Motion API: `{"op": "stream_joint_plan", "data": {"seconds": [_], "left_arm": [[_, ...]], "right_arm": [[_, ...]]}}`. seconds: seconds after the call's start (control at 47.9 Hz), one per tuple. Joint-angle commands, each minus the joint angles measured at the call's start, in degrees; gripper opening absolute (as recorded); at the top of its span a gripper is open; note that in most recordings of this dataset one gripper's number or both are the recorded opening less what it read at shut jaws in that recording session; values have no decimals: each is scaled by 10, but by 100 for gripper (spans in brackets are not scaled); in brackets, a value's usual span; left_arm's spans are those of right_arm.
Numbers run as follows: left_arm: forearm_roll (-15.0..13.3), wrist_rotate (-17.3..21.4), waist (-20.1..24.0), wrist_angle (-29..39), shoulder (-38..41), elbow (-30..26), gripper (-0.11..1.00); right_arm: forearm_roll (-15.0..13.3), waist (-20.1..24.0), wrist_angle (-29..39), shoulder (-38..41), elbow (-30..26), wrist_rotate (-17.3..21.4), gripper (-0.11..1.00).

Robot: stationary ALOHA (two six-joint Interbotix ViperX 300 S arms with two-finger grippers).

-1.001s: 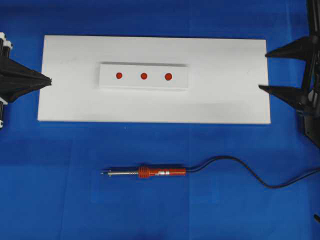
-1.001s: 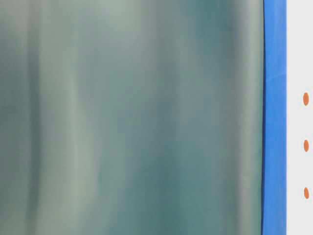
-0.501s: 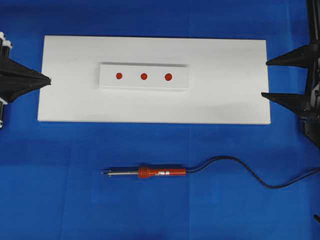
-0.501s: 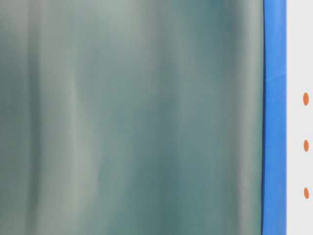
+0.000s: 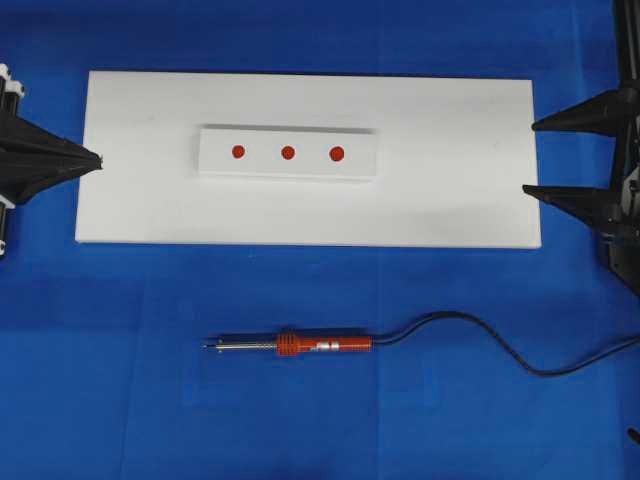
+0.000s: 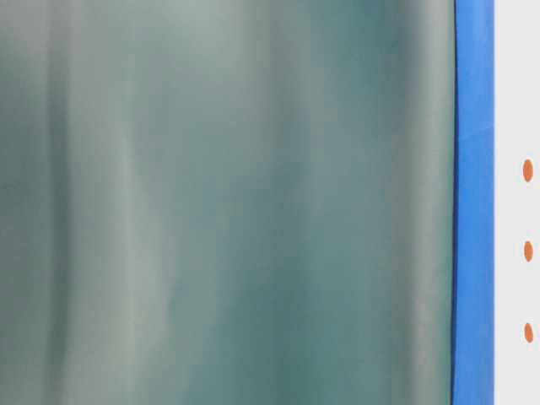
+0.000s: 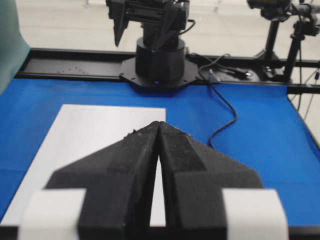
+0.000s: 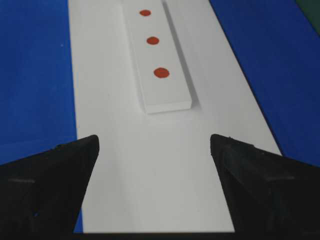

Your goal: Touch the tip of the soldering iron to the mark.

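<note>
**Soldering iron lies untouched on the blue counter**

No writing is readable anywhere. The slim soldering iron with a red-orange ribbed handle and silver shaft (image 5: 300,346) lies flat on the blue-covered counter (image 5: 120,400), long axis left to right, tip pointing left, its black cord (image 5: 500,350) trailing right. It sits well apart from the flat white board (image 5: 450,190), whose raised white strip (image 5: 288,170) carries three red dots (image 5: 288,153). The left tool (image 5: 98,160) is closed and empty at the board's left edge; the right tool (image 5: 530,145) stands wide open, holding nothing.
</note>
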Motion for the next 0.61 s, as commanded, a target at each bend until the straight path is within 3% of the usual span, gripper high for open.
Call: {"op": "stream_joint_plan", "data": {"seconds": [0.0,0.584], "left_arm": [[1,-1,-1,-4,5,-4,0],[1,-1,-1,-5,5,-4,0]], "right_arm": [[1,4,-7,4,-8,0,81],[1,10,-4,5,-7,0,81]]}}
